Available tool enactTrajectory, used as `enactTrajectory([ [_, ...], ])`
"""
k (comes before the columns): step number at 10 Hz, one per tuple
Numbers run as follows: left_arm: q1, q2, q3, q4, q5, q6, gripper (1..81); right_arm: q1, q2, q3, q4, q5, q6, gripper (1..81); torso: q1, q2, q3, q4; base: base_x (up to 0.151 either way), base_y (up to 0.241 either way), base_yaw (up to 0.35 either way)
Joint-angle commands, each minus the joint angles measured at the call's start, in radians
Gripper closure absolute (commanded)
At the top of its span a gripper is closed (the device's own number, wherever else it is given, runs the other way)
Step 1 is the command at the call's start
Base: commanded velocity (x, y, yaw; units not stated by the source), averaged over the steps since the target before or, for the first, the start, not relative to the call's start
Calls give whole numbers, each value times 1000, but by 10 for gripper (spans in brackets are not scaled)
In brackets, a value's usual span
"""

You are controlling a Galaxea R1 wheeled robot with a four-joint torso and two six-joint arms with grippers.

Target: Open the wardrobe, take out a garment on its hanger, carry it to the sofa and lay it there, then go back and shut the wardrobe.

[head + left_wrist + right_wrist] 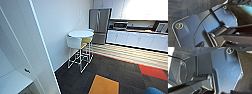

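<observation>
- We see a white panel close on our left, likely the wardrobe's; round table and white chairs ahead by the wall.
- Fridge and kitchen worktop beyond; blue sofa corner at lower right.
- End effector states: we cannot tell.

You're looking down a white wall running from near left to far. Against it stands a round white high table, with a white stool and a yellow-seated one on thin white legs. Floor near you is dark carpet with an orange tile and a red tile to the right. Beyond that, pale striped flooring. At the far end there's a steel fridge, a white counter run with a microwave, and bright-lit white upper cabinets.
</observation>
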Motion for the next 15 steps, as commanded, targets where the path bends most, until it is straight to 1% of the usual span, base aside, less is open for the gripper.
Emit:
enactTrajectory([
  [1,-43,9,6,2,35,2,10,33,4,3,3,-60,-3,10,0,0,0,0,0,0,337],
  [4,-43,6,6,-3,35,-15,10,39,4,4,3,-60,-3,10,0,0,0,0,0,0,337],
  [5,-42,1,6,-28,46,-34,10,39,4,6,2,-60,-3,10,0,0,0,0,0,0,337],
  [7,-34,0,6,-130,47,-64,10,37,5,7,0,-60,-3,10,0,0,0,0,0,0,337],
  [8,-31,1,6,-180,47,-64,10,37,5,4,2,-60,-3,10,0,0,0,0,0,0,337],
  [9,-31,-2,6,-202,47,-63,10,36,4,4,0,-60,-3,10,0,0,0,0,0,0,337],
  [11,-23,-14,6,-224,47,-67,10,36,0,1,0,-60,-3,10,0,0,0,0,0,0,337],
  [15,-20,-5,6,-224,47,-66,10,37,-6,1,-1,-60,-3,10,0,0,0,0,0,0,337],
])
